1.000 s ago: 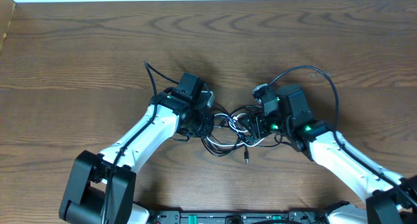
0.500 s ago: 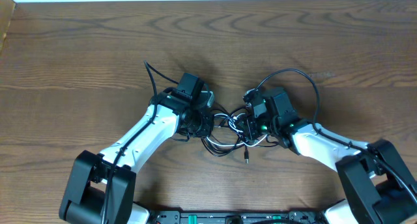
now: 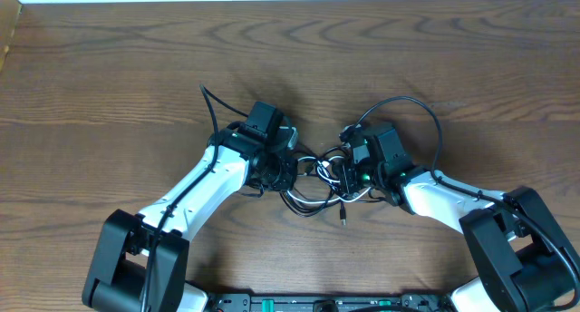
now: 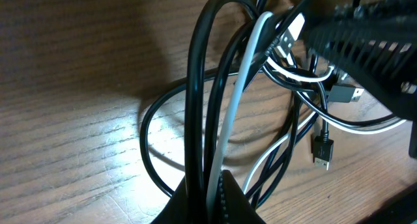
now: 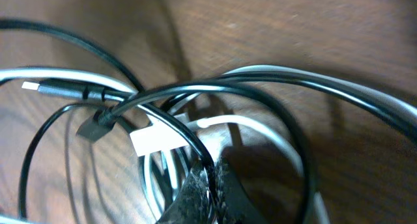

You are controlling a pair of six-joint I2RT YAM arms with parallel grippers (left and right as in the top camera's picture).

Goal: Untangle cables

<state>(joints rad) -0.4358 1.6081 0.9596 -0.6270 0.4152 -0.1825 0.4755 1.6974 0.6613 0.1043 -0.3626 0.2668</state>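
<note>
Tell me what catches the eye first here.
A knot of black and white cables lies at the middle of the table. The left gripper and the right gripper each pinch strands of it from opposite sides. A loose black plug trails toward the near edge.

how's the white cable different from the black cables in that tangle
The white cable is pale and single; the black cables are dark and several. In the left wrist view, one black cable spreads into a wide loop on the table, while the white cable bends off right. Both run up out of the shut left hand, side by side, into one tangle.
</note>
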